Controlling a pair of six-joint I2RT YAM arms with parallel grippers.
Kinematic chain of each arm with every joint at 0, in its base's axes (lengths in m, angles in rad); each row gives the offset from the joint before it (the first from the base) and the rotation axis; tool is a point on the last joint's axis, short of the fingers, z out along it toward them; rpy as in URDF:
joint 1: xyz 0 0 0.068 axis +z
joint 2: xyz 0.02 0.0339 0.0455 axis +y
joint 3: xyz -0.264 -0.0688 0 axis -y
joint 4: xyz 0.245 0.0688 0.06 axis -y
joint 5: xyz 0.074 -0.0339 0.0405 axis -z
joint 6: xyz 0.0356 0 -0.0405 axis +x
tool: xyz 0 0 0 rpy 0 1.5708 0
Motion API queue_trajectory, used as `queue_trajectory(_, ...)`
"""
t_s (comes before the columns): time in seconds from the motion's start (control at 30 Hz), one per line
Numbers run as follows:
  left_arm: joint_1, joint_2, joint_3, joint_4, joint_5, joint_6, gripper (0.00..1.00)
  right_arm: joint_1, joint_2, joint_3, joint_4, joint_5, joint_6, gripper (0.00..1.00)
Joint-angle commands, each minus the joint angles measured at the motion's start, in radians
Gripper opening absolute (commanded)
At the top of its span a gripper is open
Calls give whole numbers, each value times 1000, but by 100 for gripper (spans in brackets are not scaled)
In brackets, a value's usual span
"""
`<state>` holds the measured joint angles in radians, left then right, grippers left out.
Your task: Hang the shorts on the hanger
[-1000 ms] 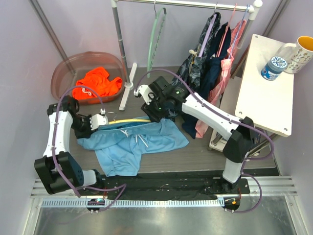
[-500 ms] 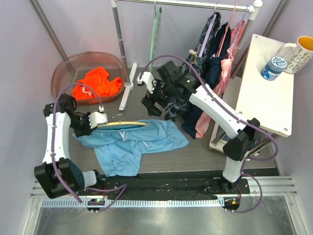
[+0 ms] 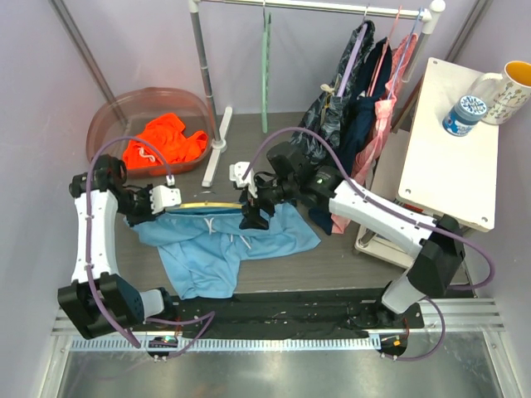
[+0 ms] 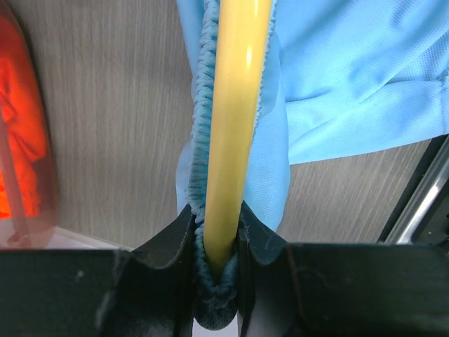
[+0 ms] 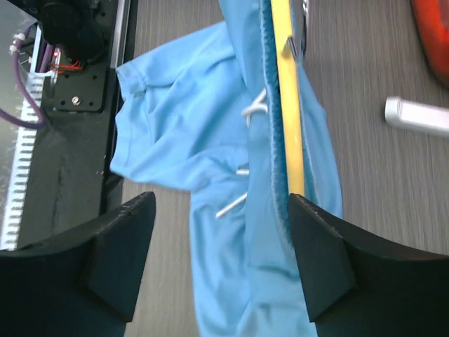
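Note:
The sky-blue shorts point(image 3: 232, 240) lie spread on the table, their waistband stretched along the yellow hanger point(image 3: 211, 204). My left gripper point(image 3: 163, 201) is shut on the hanger's left end. In the left wrist view the hanger point(image 4: 231, 105) runs straight out from between the jaws of the left gripper point(image 4: 217, 246), with the gathered waistband of the shorts point(image 4: 337, 91) pinched beside it. My right gripper point(image 3: 253, 212) hovers open over the hanger's right end. In the right wrist view that gripper point(image 5: 221, 260) straddles the shorts point(image 5: 210, 140), and the hanger point(image 5: 287, 105) lies close to its right finger.
A brown tub point(image 3: 108, 124) with an orange garment point(image 3: 162, 139) sits at the back left. The clothes rack's white foot point(image 3: 217, 149) stands behind the hanger. A pale green hanger point(image 3: 265, 66) and dark clothes point(image 3: 348, 91) hang from the rail. A white side table point(image 3: 448, 157) is at the right.
My right gripper opened, lifted away from the hanger's right end, then came toward me over the shorts. The left gripper kept its hold and rose slightly.

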<state>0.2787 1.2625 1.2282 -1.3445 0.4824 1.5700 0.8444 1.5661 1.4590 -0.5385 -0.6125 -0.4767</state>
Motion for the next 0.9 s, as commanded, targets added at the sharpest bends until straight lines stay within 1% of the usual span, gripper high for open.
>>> queue_trajectory(0.0, 1, -61, 5, -193, 105, 85, 0, 2, 12, -63, 334, -56, -19, 77)
queue_trajectory(0.07, 1, -63, 4, -193, 114, 84, 0, 4, 57, -55, 371, -78, -3, 72)
queue_trajectory(0.2, 1, -43, 16, -208, 127, 81, 0, 24, 123, -22, 379, -89, 3, 66)
queue_trajectory(0.23, 1, -41, 22, -211, 130, 81, 0, 27, 130, -20, 379, -87, 1, 60)
queue_trajectory(0.33, 1, -38, 31, -222, 165, 81, 0, 30, 161, -9, 377, -58, -3, 48)
queue_trajectory(0.4, 1, -40, 43, -228, 191, 84, 0, 31, 172, 6, 356, -29, -5, 43)
queue_trajectory(0.5, 1, -35, 65, -257, 217, 105, 0, 30, 164, 41, 292, -21, 9, 20)
queue_trajectory(0.53, 1, -34, 71, -271, 222, 110, 0, 30, 158, 52, 269, -20, 15, 3)
queue_trajectory(0.57, 1, -38, 76, -271, 229, 111, 0, 30, 147, 72, 229, -13, 26, 1)
queue_trajectory(0.6, 1, -46, 82, -266, 234, 102, 1, 30, 125, 84, 209, -7, 42, 1)
queue_trajectory(0.63, 1, -52, 86, -260, 243, 93, 14, 27, 111, 98, 180, -4, 62, 1)
queue_trajectory(0.7, 2, -70, 102, -248, 257, 55, 25, 27, 77, 142, 80, 3, 75, 1)
queue_trajectory(0.73, 1, -74, 108, -249, 290, 48, 35, 27, 66, 153, 49, 10, 90, 1)
queue_trajectory(0.8, 1, -80, 137, -272, 336, 32, 45, 22, 32, 173, -32, 19, 95, 1)
queue_trajectory(0.87, 1, -81, 165, -288, 415, 9, 51, 10, 12, 179, -92, 33, 101, 1)
